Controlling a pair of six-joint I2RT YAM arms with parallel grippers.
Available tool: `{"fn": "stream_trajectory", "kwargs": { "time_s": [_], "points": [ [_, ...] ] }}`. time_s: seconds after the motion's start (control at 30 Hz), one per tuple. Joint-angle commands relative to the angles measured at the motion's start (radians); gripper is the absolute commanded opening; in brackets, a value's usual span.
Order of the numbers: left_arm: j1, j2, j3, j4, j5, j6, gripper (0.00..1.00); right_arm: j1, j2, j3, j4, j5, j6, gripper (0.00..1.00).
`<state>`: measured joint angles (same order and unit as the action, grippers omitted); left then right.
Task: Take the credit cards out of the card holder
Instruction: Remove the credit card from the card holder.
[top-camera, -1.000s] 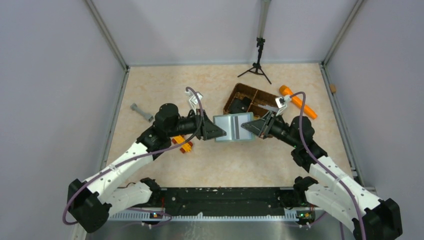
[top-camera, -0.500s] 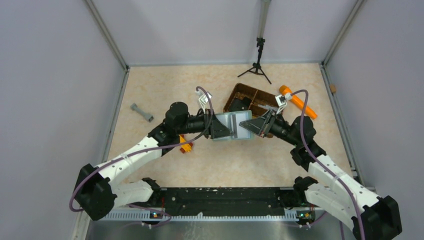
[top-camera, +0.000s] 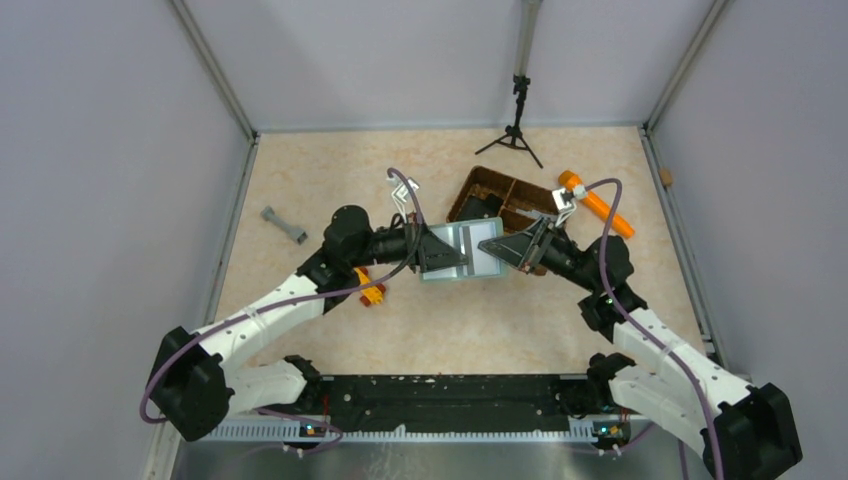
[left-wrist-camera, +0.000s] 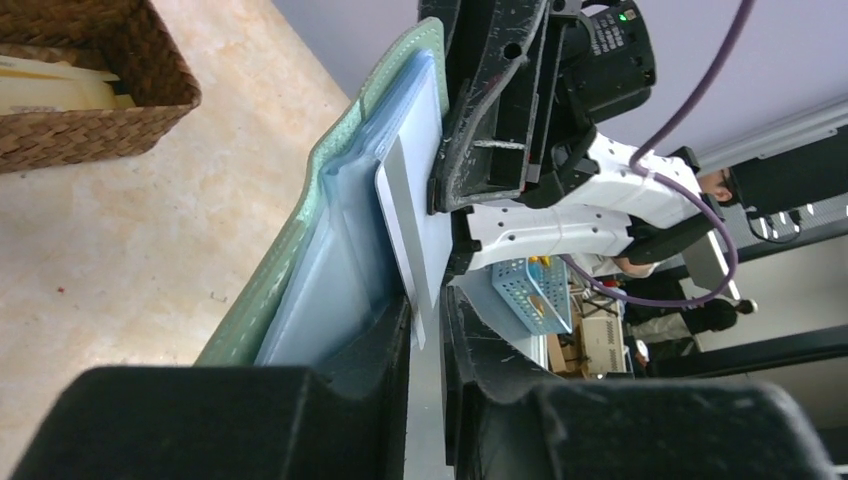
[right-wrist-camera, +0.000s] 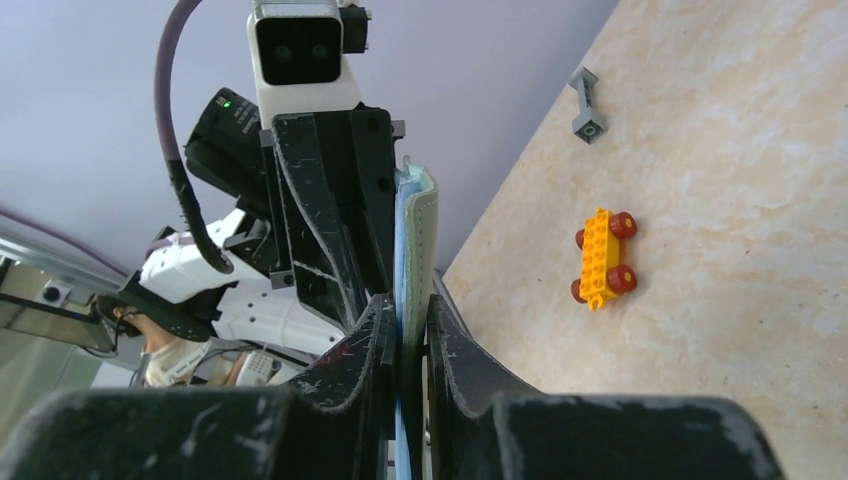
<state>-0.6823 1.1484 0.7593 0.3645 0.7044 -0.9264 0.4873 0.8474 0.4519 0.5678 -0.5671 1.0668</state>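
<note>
The sage-green card holder (top-camera: 463, 251) hangs open above the table between my two grippers. My right gripper (top-camera: 489, 250) is shut on its right edge; the right wrist view shows the green cover (right-wrist-camera: 417, 240) pinched between the jaws of the right gripper (right-wrist-camera: 410, 300). My left gripper (top-camera: 457, 262) reaches over the holder's left half. In the left wrist view the holder (left-wrist-camera: 325, 190) shows pale blue sleeves inside, and a whitish card (left-wrist-camera: 405, 225) sticks out of them, its end between the nearly closed jaws of the left gripper (left-wrist-camera: 427, 305).
A brown woven divided basket (top-camera: 500, 174) stands just behind the holder, and its wall shows in the left wrist view (left-wrist-camera: 90, 130). An orange tool (top-camera: 596, 205) lies at the back right. A yellow toy car (top-camera: 371, 291) and a grey piece (top-camera: 284, 226) lie left. A tripod (top-camera: 518, 125) stands at the back.
My left arm has reached right, bringing its gripper from the holder's left edge over its left half, then drawn back a little. The holder has shifted slightly up and left.
</note>
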Motion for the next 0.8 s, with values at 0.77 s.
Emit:
{"fn": "stream_trajectory", "kwargs": {
  "time_s": [0.77],
  "points": [
    [0.077, -0.078, -0.11, 0.189, 0.029, -0.07, 0.0, -0.001, 0.006, -0.065, 0.194, -0.028, 0.101, 0.34]
  ]
}}
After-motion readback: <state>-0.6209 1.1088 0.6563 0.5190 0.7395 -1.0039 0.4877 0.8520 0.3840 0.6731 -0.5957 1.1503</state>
